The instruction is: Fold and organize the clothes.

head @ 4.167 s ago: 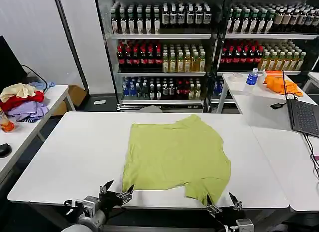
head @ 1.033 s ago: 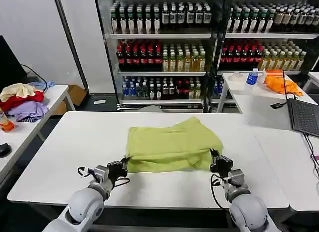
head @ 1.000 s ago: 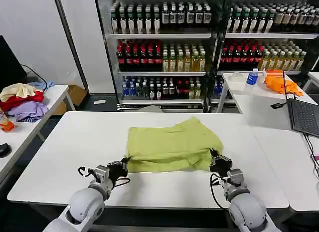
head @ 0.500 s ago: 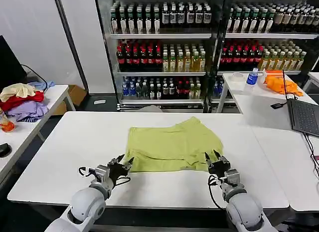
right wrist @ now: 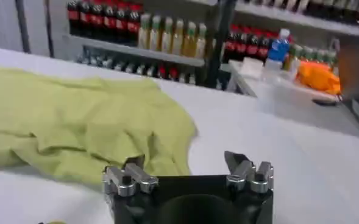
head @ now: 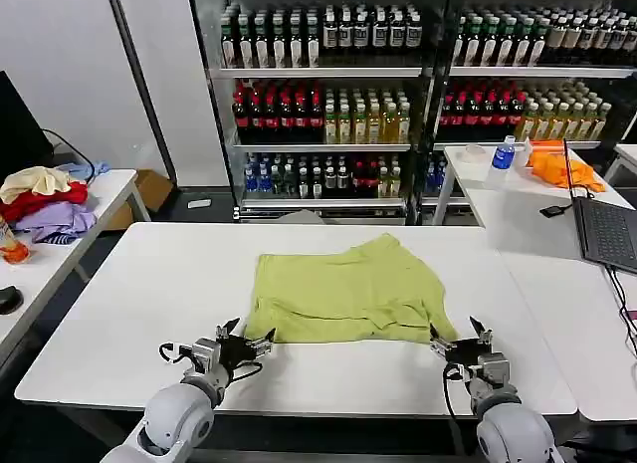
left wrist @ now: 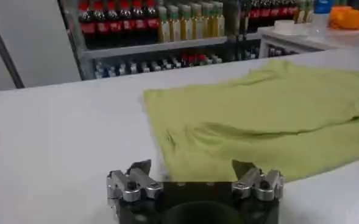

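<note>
One lime T-shirt [head: 343, 294] of the clothes lies partly folded on the middle of the white table [head: 139, 304], its near edge doubled over. My left gripper [head: 244, 339] hovers open just in front of the shirt's near left corner, holding nothing. My right gripper [head: 460, 336] is open beside the near right corner, also with nothing in it. In the left wrist view the shirt [left wrist: 270, 115] spreads beyond the open left gripper [left wrist: 191, 169]. The right wrist view has the shirt [right wrist: 75, 122] ahead of the open right gripper [right wrist: 184, 161].
A side table at the left carries a pile of coloured garments [head: 40, 199]. The table at the right holds a laptop [head: 607, 234], an orange cloth [head: 562, 169] and a water bottle [head: 503, 156]. Shelves of drink bottles [head: 328, 115] stand behind.
The flat shirt's near hem was carried toward the back and laid over, covering only its near part. Both grippers have since let go, opened and drawn back toward the table's near edge.
</note>
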Controlling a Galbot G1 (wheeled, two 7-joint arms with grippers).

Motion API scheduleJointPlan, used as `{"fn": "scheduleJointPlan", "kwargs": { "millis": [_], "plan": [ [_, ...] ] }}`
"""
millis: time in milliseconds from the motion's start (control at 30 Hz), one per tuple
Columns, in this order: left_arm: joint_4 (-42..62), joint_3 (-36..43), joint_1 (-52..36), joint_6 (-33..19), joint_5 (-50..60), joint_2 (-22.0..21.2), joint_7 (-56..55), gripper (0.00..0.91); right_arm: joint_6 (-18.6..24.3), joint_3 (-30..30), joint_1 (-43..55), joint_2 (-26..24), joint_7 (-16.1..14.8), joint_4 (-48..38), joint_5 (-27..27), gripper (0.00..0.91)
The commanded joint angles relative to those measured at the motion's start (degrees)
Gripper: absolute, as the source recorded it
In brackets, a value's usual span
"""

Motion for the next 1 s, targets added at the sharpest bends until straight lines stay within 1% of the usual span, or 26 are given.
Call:
{"fn": "scheduleJointPlan", "kwargs": {
  "millis": [33,67,100,133,600,700,1000],
  "plan": [
    [2.2,0.2,0.1,-0.2,-0.3,-0.5,-0.2,0.121,-1.6,-0.5,0.0,0.2,0.8,-3.2,1.7,0.322],
    [2.4,0.2,0.1,-0.2,-0.3,-0.5,-0.2,0.101,-1.3,-0.8,0.1,0.3,0.7,-3.4,2.0,0.081],
    [2.4,0.2,0.1,-0.2,-0.3,-0.5,-0.1,0.101,-1.2,-0.9,0.2,0.4,0.7,-3.4,2.0,0.081],
    [2.5,0.3,0.2,-0.2,-0.3,-0.5,0.0,0.091,-0.9,-1.1,0.2,0.4,0.6,-3.3,2.0,0.000],
    [2.1,0.1,1.1,-0.5,-1.3,-0.5,0.8,0.081,0.1,-1.2,-1.5,0.4,0.2,-1.0,1.5,0.000],
    [0.3,-0.5,2.2,-0.4,-1.7,-0.3,0.8,0.081,0.0,-0.9,-3.3,0.3,0.3,1.3,1.2,0.000],
    [-10.4,-2.8,11.7,0.1,-0.5,1.1,0.5,0.081,0.1,3.5,-15.5,1.3,0.5,12.4,-0.6,0.000]
  ]
}}
